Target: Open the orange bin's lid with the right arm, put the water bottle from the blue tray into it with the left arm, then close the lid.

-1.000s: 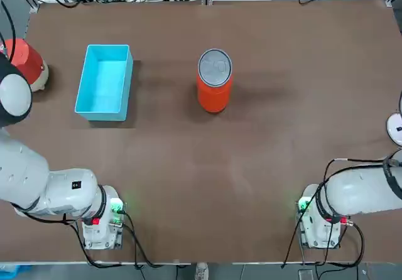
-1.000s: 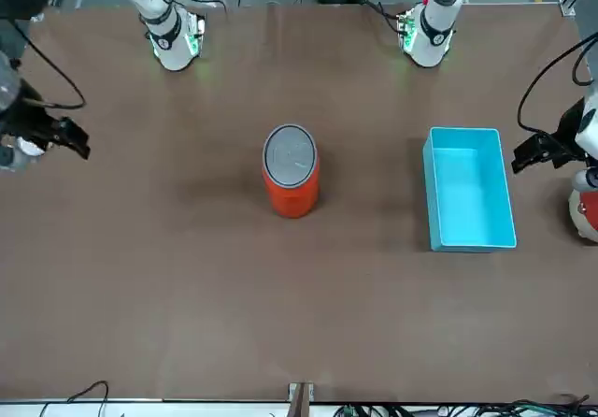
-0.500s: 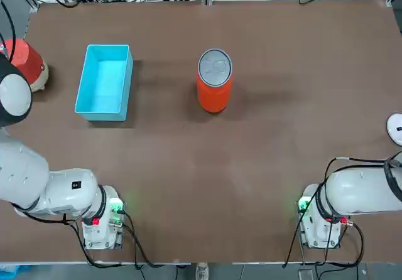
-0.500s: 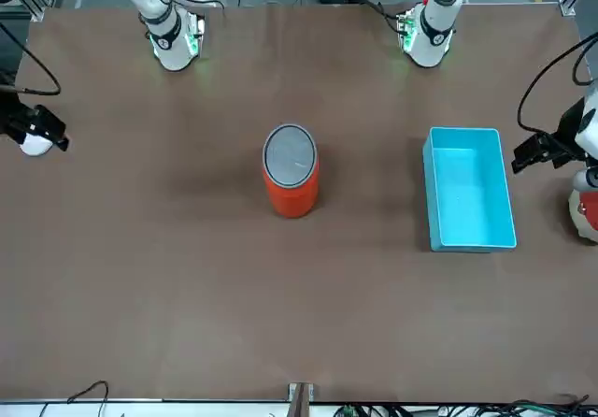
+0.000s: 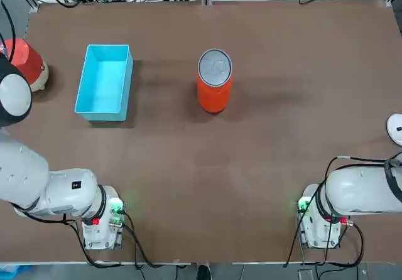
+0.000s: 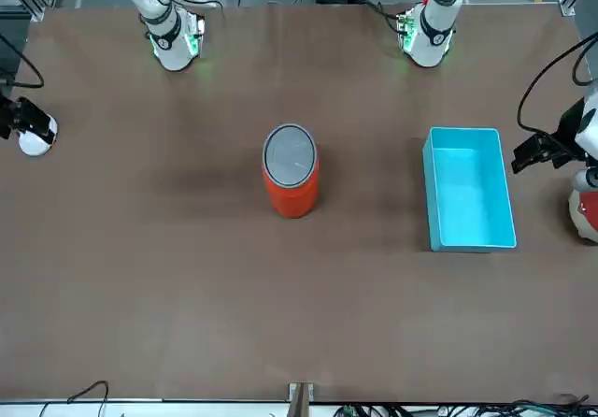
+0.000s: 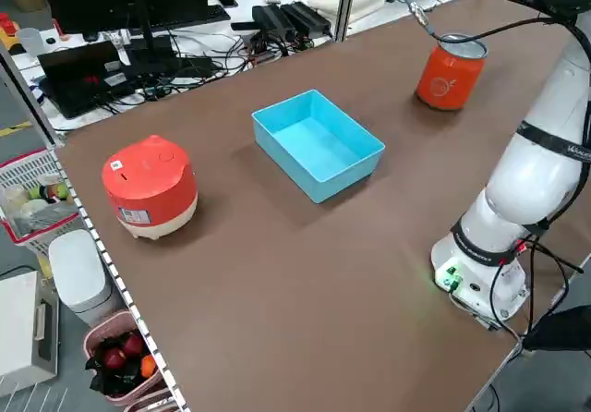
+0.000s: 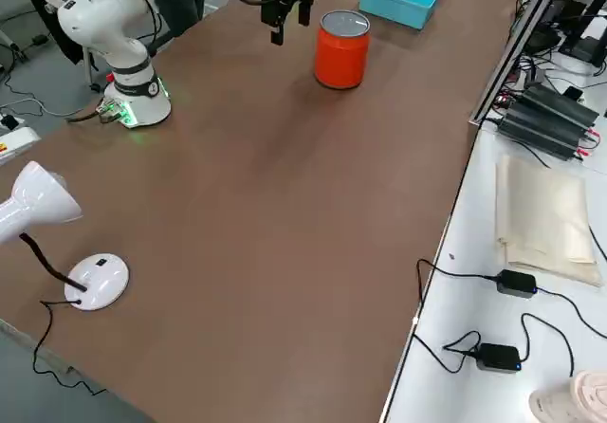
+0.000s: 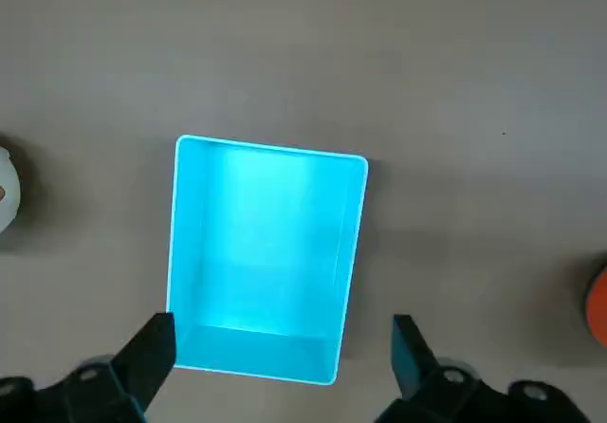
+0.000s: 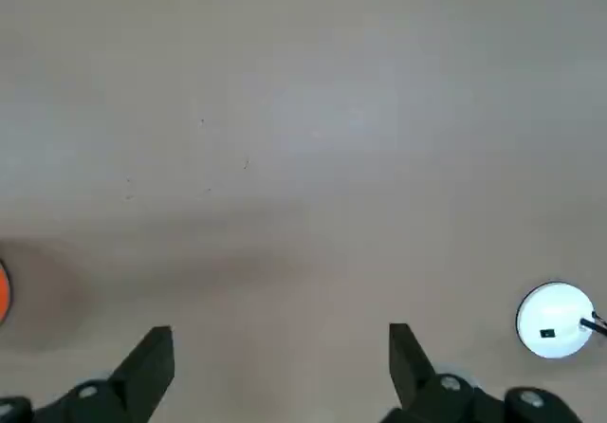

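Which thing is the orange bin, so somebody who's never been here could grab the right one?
On the brown table, look for the light blue tray. Just to its right as the robot sees it, the orange bin stands upright, a can-shaped cylinder. Its flat round grey lid sets it apart from the red-and-white rounded object beyond the tray's other side.

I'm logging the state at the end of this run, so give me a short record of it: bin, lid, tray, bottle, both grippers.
orange bin: upright on the table, to the right of the tray
lid: on the bin, closed
blue tray: on the table, nothing in it
water bottle: not seen in any view
left gripper: open, empty, above the table near the tray
right gripper: open, empty, above the table, off to the right of the bin
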Action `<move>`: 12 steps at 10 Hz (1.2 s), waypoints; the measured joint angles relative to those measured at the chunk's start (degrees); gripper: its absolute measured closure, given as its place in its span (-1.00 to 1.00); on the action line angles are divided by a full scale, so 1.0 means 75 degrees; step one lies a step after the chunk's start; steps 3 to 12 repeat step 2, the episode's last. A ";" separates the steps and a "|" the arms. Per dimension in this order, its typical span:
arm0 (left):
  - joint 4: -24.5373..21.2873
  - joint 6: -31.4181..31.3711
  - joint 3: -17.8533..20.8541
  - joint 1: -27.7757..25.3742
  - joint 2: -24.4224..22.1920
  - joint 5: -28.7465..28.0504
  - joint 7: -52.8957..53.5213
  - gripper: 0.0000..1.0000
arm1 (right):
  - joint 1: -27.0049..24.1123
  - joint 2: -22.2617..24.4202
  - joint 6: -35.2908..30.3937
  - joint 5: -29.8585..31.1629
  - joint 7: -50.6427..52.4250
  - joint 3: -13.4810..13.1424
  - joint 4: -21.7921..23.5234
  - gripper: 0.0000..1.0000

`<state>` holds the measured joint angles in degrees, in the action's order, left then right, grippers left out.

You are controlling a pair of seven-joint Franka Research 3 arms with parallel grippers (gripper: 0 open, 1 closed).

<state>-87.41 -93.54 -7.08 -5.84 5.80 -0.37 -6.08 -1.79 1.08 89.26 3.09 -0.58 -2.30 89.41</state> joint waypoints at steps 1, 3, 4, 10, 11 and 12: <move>0.0000 0.0000 0.0000 0.0000 0.0000 0.0000 0.0000 -1.00 | 0.0000 0.0004 -0.0110 -0.0002 0.0001 0.0023 -0.0048 -1.00; 0.0000 0.0000 0.0000 0.0000 0.0000 0.0000 0.0000 -1.00 | 0.0000 0.0010 -0.0203 -0.0005 0.0002 0.0038 -0.0088 -1.00; 0.0000 0.0000 0.0000 0.0000 0.0000 0.0000 0.0000 -1.00 | 0.0000 0.0010 -0.0203 -0.0005 0.0002 0.0038 -0.0088 -1.00; 0.0000 0.0000 0.0000 0.0000 0.0000 0.0000 0.0000 -1.00 | 0.0000 0.0010 -0.0203 -0.0005 0.0002 0.0038 -0.0088 -1.00; 0.0000 0.0000 0.0000 0.0000 0.0000 0.0000 0.0000 -1.00 | 0.0000 0.0010 -0.0203 -0.0005 0.0002 0.0038 -0.0088 -1.00; 0.0000 0.0000 0.0000 0.0000 0.0000 0.0000 0.0000 -1.00 | 0.0000 0.0010 -0.0203 -0.0005 0.0002 0.0038 -0.0088 -1.00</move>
